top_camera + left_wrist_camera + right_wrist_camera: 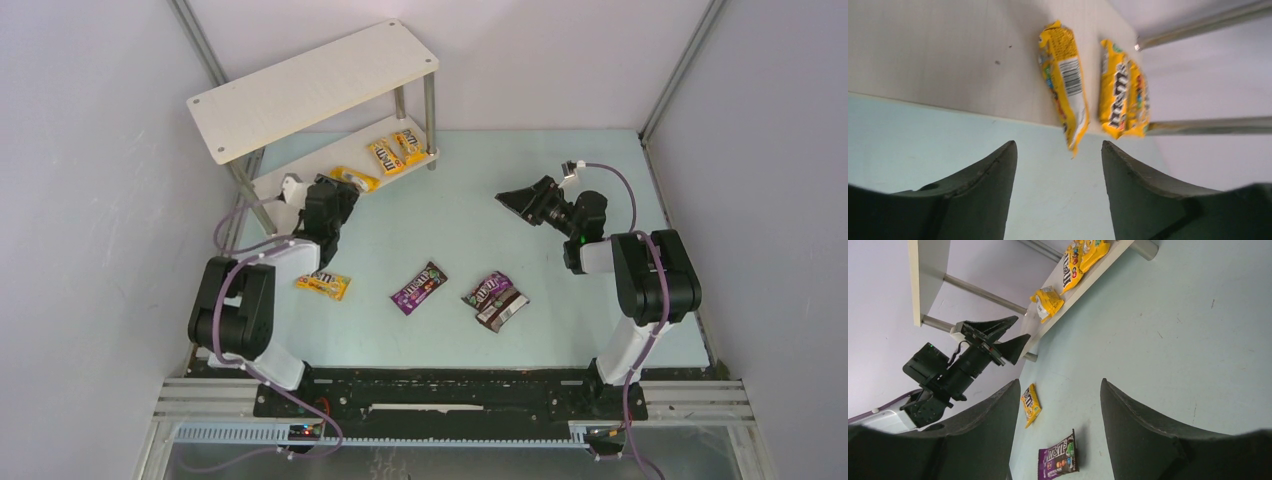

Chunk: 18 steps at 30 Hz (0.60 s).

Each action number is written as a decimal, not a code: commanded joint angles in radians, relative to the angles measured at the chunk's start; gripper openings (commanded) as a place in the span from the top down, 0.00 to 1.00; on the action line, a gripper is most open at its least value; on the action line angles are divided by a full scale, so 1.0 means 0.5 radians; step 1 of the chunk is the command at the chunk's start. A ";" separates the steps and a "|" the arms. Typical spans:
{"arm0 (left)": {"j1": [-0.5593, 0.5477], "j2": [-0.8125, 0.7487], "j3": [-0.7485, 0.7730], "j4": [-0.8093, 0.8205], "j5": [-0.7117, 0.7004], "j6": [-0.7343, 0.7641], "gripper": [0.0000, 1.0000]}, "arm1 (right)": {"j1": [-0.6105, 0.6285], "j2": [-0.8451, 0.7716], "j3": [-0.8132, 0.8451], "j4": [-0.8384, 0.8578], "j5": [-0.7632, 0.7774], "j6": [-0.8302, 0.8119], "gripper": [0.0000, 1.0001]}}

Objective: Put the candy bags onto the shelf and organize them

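The left gripper (338, 196) is partly open and empty, just beside three yellow candy bags (385, 157) on the lower board of the shelf (300, 85). The right gripper (522, 203), also partly open, holds nothing. One yellow bag (323, 285), two purple bags (418, 288) and a brown bag (502, 311) lie on the table (480, 160).

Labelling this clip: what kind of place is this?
Probably a robot lab test cell: plain pale walls box in a light green table, with two arms mounted on a metal frame.
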 commanded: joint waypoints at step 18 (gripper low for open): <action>0.041 0.580 0.353 0.426 -0.058 -0.920 0.48 | -0.020 0.056 -0.009 0.182 -0.049 0.068 0.32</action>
